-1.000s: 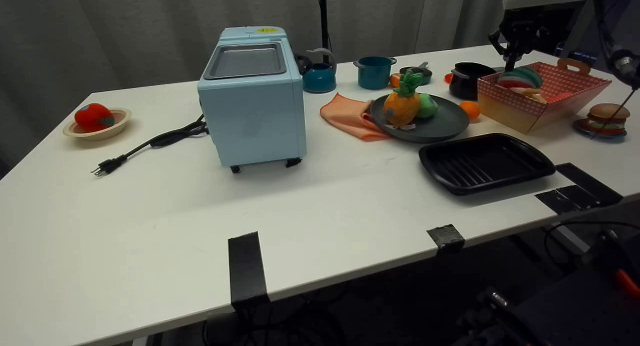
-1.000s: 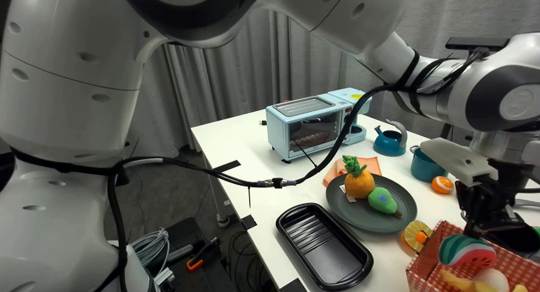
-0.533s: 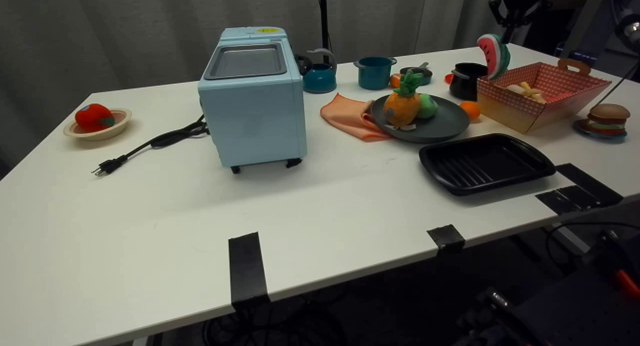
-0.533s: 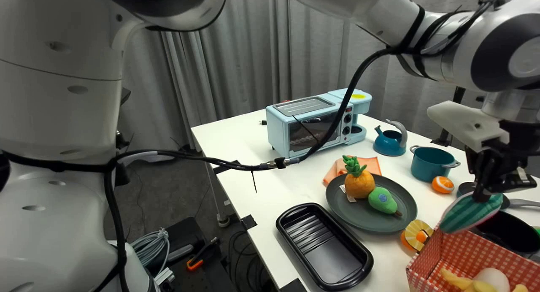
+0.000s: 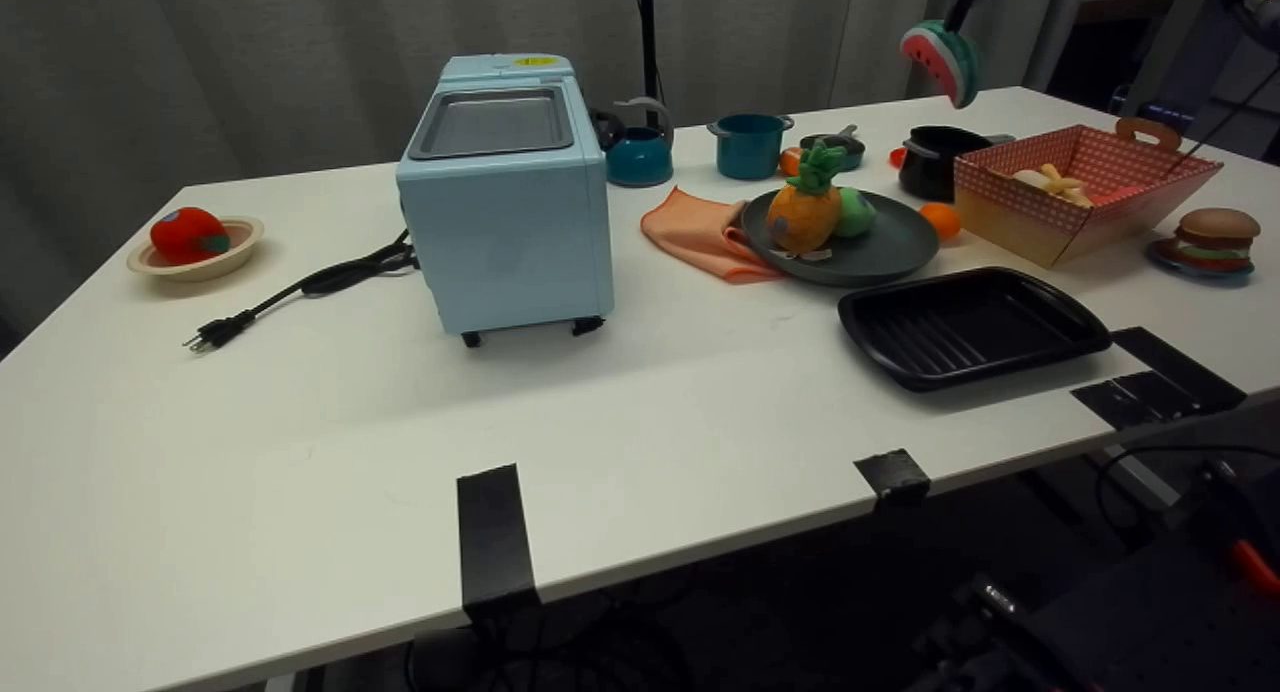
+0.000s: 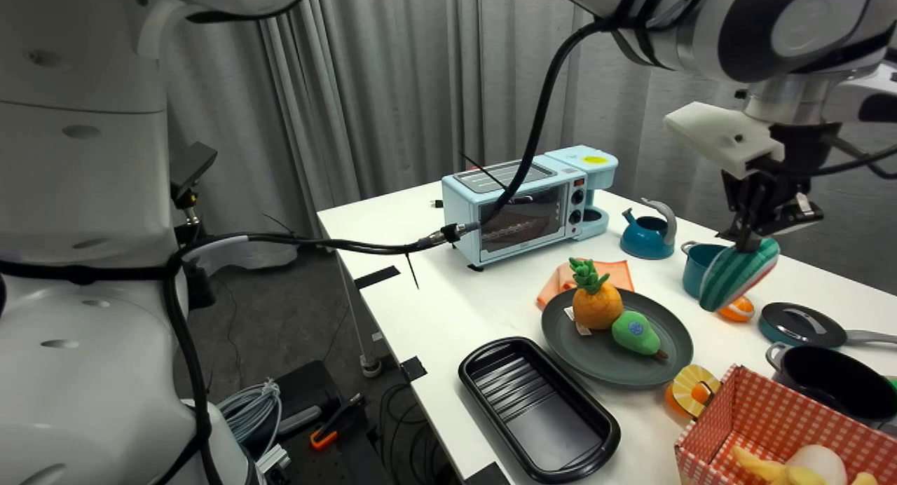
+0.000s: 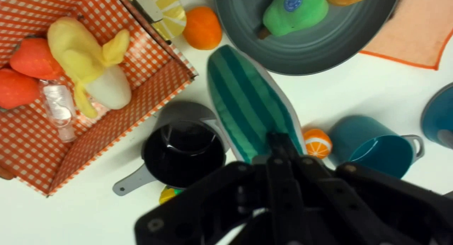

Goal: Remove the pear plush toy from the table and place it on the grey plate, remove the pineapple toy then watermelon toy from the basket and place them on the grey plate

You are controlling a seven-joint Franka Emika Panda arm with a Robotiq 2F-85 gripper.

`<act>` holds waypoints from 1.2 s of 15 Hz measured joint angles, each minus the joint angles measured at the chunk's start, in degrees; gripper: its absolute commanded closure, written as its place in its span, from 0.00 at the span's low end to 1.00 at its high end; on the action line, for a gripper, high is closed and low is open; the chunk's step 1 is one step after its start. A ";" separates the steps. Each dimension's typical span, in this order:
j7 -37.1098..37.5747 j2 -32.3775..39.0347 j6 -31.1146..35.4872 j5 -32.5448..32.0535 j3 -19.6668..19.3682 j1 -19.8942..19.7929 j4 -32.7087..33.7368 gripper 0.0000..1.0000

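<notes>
Jaws clamped on watermelon toy (image 6: 736, 275), toy held in air, higher than grey plate (image 6: 596, 361). On plate: pineapple toy (image 6: 597, 308), standing upright; pear plush toy (image 6: 635, 333), lying just beside it. On desk (image 5: 650, 422), near plate: basket (image 5: 1010, 222), banana toy (image 7: 85, 57) inside. Between plate and basket: orange fruit (image 7: 202, 28).

White table (image 5: 690, 402): black pan (image 5: 975, 327) near the taped edge, grey plate (image 5: 890, 247) and basket (image 5: 1005, 217) further in, kettle (image 5: 640, 160) and teal pot (image 5: 750, 152) toward the opposite edge, blue oven (image 5: 510, 237) beside them, cream bowl (image 5: 228, 264) near a corner
</notes>
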 measured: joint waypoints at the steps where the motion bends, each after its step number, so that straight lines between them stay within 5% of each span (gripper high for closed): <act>1: 0.00 -0.66 0.69 0.00 0.55 0.70 -0.93 1.00; 9: 0.83 -2.52 8.45 -1.88 2.45 6.49 -10.16 1.00; 18: 6.90 -0.39 12.91 -8.49 2.40 8.74 -14.50 1.00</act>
